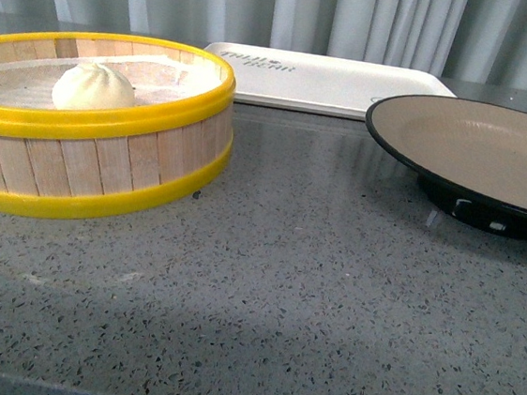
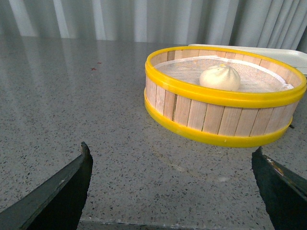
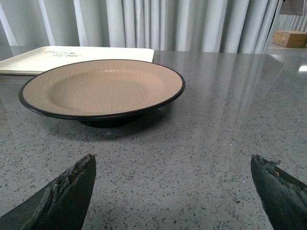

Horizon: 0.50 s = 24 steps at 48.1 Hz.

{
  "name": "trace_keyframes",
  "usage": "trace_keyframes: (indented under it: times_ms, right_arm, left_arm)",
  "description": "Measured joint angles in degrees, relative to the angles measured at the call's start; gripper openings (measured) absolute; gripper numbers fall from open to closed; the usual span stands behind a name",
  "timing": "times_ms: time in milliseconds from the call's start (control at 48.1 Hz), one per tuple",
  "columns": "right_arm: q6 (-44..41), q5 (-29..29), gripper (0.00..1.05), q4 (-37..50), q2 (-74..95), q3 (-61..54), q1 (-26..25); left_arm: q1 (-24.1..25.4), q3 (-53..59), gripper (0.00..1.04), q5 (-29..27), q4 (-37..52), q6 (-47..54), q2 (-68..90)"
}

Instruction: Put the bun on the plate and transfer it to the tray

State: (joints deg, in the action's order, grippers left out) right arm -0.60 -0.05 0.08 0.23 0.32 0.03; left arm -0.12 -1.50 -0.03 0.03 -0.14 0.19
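The white pleated bun (image 1: 93,87) (image 2: 220,77) lies inside a yellow-rimmed wooden steamer basket (image 1: 107,158) (image 2: 211,115) at the left of the table. The beige plate with a black rim (image 1: 481,145) (image 3: 103,86) stands at the right, with nothing on it. Behind both lies the cream-white tray (image 1: 327,82) (image 3: 29,60). My left gripper (image 2: 171,155) is open, short of the basket, with only bare table between its fingers. My right gripper (image 3: 172,163) is open too, short of the plate. Neither arm shows in the front view.
The grey speckled tabletop (image 1: 282,294) stretches in front of the basket and plate. Grey curtains (image 1: 376,21) hang behind the table. A cardboard box (image 3: 291,38) sits far off in the right wrist view.
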Motion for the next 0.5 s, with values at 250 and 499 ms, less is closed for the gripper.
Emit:
trace_keyframes:
  times_ms: [250,499]
  right_arm:
    - [0.00,0.00,0.96,0.00,0.00,0.00,0.00]
    - [0.00,0.00,0.96,0.00,0.00,0.00,0.00]
  left_arm:
    - [-0.72,-0.26,0.98,-2.34,-1.07,-1.16,0.87]
    - [3.67,-11.06,0.98,-5.57,15.69,-17.05,29.77]
